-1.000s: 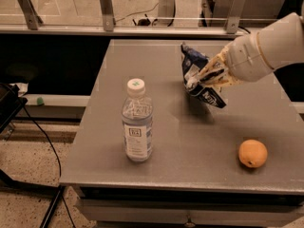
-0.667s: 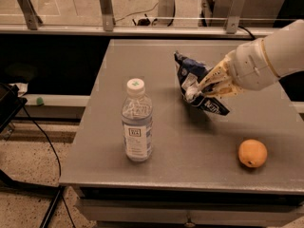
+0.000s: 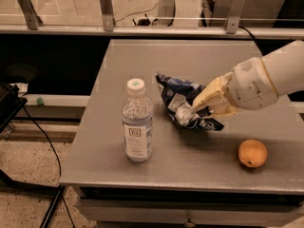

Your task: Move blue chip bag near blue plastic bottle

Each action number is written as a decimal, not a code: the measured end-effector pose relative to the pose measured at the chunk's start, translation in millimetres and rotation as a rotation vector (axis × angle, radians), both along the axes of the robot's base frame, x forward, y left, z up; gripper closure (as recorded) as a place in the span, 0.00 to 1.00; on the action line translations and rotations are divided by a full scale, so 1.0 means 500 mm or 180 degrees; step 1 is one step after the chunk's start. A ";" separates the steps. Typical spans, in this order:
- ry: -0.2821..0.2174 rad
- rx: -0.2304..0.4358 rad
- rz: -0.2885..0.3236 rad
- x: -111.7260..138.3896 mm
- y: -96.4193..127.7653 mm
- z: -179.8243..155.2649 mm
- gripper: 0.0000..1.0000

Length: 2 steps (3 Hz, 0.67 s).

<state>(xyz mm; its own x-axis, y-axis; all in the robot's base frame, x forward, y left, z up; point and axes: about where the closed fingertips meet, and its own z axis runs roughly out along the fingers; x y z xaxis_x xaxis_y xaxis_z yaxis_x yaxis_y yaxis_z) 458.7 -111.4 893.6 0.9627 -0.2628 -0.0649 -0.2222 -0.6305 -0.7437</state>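
Nearest, on the grey counter (image 3: pixel 190 61): one orange (image 3: pixel 252 153) at right, one blue plastic bottle (image 3: pixel 137 121) upright at left. Between and just behind, one blue chip bag (image 3: pixel 183 102), crumpled, pinched by the hand (image 3: pixel 202 103) reaching in from the right, just beside the bottle. Nothing between bag and bottle.
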 end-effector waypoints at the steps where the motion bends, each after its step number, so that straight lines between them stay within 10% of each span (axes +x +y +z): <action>1: -0.0037 0.0071 0.0281 -0.028 0.027 -0.012 1.00; 2: -0.0050 0.0109 0.0444 -0.045 0.045 -0.020 1.00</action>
<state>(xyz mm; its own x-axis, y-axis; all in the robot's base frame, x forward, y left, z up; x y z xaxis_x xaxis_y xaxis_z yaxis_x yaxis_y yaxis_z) 436.3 -88.7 883.8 0.9907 -0.1244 -0.0560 -0.1223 -0.6288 -0.7679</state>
